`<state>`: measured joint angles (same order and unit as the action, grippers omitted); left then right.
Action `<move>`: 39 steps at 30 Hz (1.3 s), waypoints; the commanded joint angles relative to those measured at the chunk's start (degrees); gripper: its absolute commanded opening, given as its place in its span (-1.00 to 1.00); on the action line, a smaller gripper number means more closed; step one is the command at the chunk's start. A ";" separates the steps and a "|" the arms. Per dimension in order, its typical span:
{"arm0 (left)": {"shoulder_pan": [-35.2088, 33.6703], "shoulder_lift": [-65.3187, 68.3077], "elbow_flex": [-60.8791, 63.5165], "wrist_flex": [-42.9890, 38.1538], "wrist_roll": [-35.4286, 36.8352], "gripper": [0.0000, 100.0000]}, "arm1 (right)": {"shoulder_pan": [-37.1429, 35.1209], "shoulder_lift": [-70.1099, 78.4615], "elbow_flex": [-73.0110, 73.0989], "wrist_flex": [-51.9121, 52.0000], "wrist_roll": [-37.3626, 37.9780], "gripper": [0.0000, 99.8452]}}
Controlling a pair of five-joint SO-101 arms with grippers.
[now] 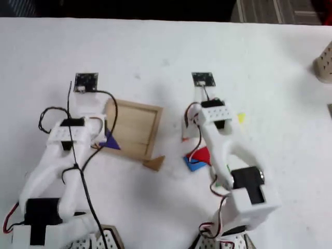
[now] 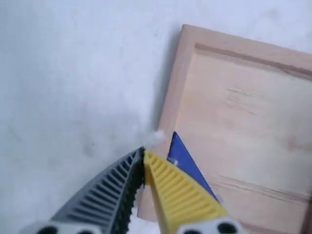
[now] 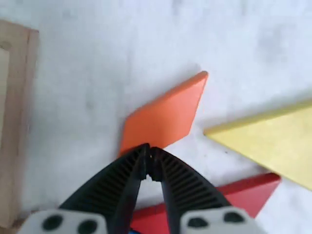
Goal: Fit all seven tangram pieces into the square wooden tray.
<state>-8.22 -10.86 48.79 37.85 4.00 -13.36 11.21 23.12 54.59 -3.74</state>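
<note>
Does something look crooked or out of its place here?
The wooden tray lies turned, its sides not parallel with the edge of the table. A brown triangle lies right beside one corner, outside the tray.

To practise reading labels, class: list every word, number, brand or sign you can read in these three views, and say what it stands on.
No text can be read in any view.
Wooden tray: bare grain, no marking.
Orange parallelogram, yellow triangle, red piece, blue triangle: plain colour, no print.
Left tool, right tool: ridged, no lettering.
Black circuit boards: any print is too small to read.
</note>
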 commanded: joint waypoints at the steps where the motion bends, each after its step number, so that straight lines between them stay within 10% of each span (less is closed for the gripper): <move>1: -0.75 -0.40 -3.25 -1.32 0.53 -0.95 | 0.75 1.45 -4.66 1.36 0.97 -0.96; 7: -0.75 -0.40 -3.25 -1.32 0.44 -0.95 | 1.19 1.45 -10.20 11.30 5.27 -0.96; 24: -0.48 -0.22 -3.25 -1.32 0.35 -0.95 | -1.10 6.11 -18.29 6.90 -32.00 -0.55; 39: -0.66 -0.22 -3.25 -1.49 0.35 -0.95 | -2.07 29.76 -46.42 20.18 -35.52 -0.56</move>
<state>-8.22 -10.86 48.79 37.85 4.00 -14.51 38.55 -18.46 72.09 -39.52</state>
